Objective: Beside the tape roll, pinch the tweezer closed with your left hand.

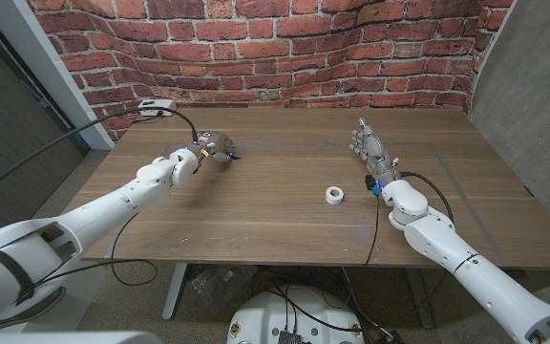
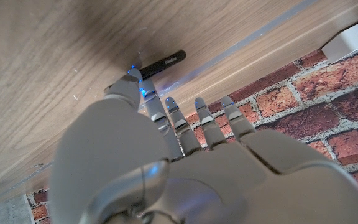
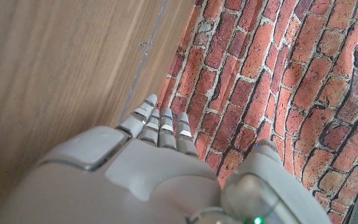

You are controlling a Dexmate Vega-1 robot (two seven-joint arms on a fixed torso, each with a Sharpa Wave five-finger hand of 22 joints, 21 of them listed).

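Black and slim, the tweezer (image 2: 160, 64) lies on the wooden table (image 1: 285, 220) just past the fingertips of our left hand (image 1: 210, 148), near the table's far left part. In the left wrist view it carries a short line of pale writing along its side, too small and blurred for us to read. Our thumb tip (image 2: 129, 79) sits right at the tweezer's near end, while the other fingers (image 2: 205, 118) reach out straight and apart; we cannot tell whether anything actually pinches the tool, and from the head view the hand hides most of it.

Well apart from all this, the white tape roll (image 1: 334, 195) lies flat toward the middle right of the table, with no label we can make out. Just beyond it hovers our right hand (image 1: 368, 146), well above the table, turned on its side with fingers extended together and nothing in them; the right wrist view shows those fingers (image 3: 160, 124) pointing toward the red brick wall (image 1: 285, 48).

A grey socket box (image 1: 154, 104) with a black cable (image 1: 84, 129) sits at the table's far left corner.
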